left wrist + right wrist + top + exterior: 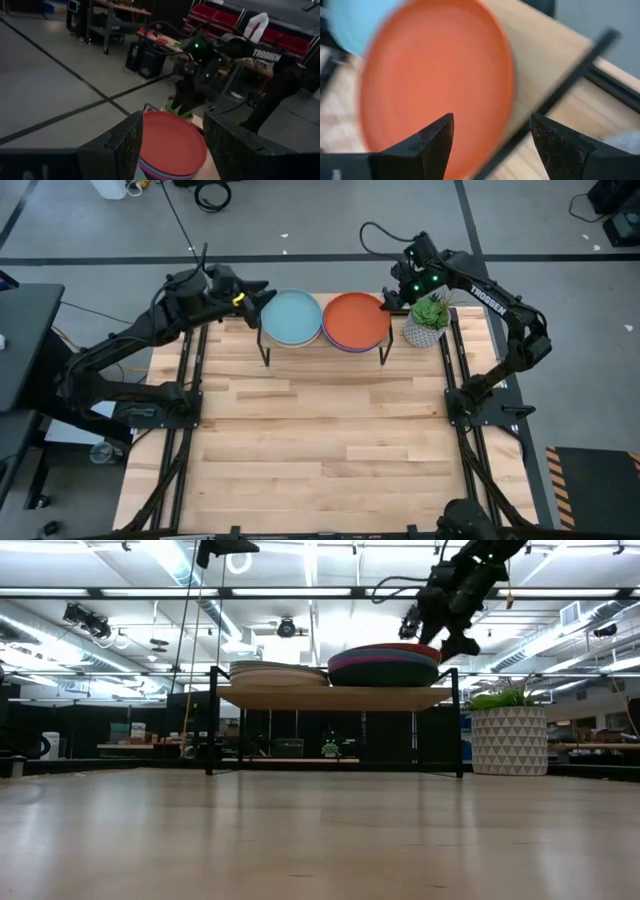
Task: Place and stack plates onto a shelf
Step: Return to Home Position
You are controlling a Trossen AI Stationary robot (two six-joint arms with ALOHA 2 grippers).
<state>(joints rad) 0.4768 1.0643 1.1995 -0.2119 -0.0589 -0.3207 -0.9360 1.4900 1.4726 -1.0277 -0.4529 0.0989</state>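
While just beside orange plate [356, 320], R gripper [390, 299] open at shelf [340, 697] end; L gripper [262, 293] open by light teal plate [291, 317].

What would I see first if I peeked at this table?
The bright orange round plate tops a stack on the small wooden shelf, beside a light teal round plate topping another stack. The open right gripper hovers at the orange plate's edge; the open left gripper is by the teal one.

The shelf [340, 697] is light wood on black metal legs; the orange plate [355, 320] looks smooth, perhaps plastic
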